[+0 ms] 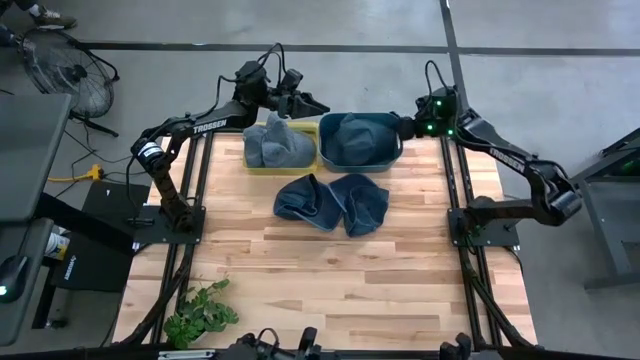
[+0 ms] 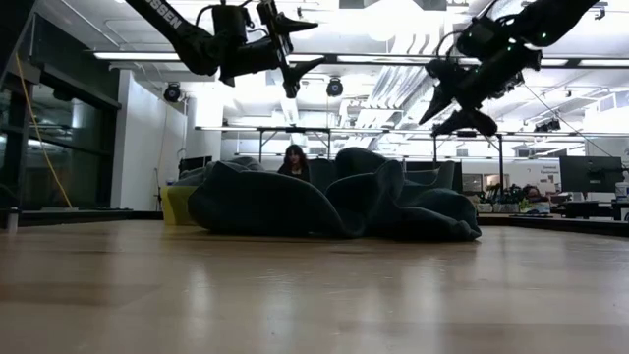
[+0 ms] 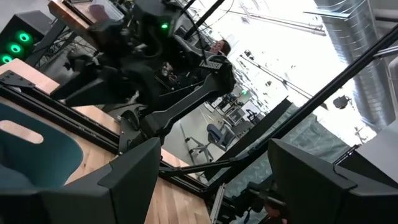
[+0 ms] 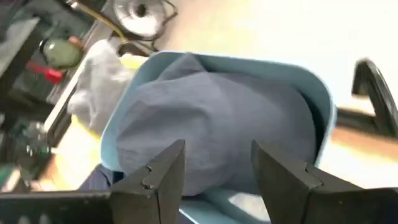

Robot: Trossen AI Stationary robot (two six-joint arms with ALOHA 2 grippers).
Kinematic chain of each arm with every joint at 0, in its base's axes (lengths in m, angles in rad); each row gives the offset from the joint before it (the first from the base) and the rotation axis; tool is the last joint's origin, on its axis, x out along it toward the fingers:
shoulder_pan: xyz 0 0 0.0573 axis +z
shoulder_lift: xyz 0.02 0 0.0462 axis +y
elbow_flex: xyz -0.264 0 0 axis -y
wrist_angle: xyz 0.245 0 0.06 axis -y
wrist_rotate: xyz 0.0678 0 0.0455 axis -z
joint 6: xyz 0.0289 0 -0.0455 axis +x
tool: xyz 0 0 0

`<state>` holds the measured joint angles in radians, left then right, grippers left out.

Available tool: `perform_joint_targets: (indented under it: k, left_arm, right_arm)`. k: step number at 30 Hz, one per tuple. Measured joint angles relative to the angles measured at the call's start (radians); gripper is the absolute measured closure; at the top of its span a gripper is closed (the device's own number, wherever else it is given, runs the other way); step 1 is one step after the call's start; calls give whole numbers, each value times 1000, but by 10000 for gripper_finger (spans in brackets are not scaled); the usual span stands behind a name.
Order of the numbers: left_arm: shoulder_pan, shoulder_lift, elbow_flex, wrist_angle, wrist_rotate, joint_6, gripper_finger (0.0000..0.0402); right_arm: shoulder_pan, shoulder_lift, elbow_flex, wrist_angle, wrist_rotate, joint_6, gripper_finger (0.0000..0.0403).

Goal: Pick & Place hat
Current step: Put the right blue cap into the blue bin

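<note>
Two dark jointed arms, white TROSSEN lettering, green lights, black angular fingers (image 4: 158, 180)

We see a wooden worktop (image 1: 330, 280) w/ a small green plant (image 1: 200, 315) at its near-left corner. A floor fan (image 1: 70, 65) stands off the far left. A person (image 2: 293, 160) sits in the room beyond.

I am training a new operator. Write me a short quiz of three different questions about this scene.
1. True or false: both bins hold a hat.
2. How many hats lie loose on the table? A) one B) two C) four
3. Fill in: the right tool is open over the ____ bin.

Key:
1. True: the yellow bin and the blue bin each hold one.
2. B: the left loose hat and the right loose hat.
3. blue

The left tool is open too.
</note>
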<state>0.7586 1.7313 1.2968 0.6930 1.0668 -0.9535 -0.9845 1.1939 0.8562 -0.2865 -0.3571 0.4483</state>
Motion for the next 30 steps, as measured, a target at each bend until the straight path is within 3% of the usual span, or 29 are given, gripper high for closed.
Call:
perform_joint_targets:
  k: [5, 10, 15, 22, 30]
  left_arm:
    - [0, 0, 0, -12, -1, 5, 108]
    - [0, 0, 0, -12, -4, 5, 108]
    - [0, 0, 0, -12, -11, 5, 108]
    - [0, 0, 0, -12, -13, 0, 108]
    - [0, 0, 0, -13, -16, -2, 108]
  right_arm:
    - [64, -40, 0, 7, 16, -135, 226]
    - [128, -27, 0, 7, 58, -143, 237]
    - [177, 4, 0, 6, 68, -144, 282]
    - [209, 27, 0, 9, 74, -134, 393]
    - [267, 113, 93, -9, 150, -91, 399]
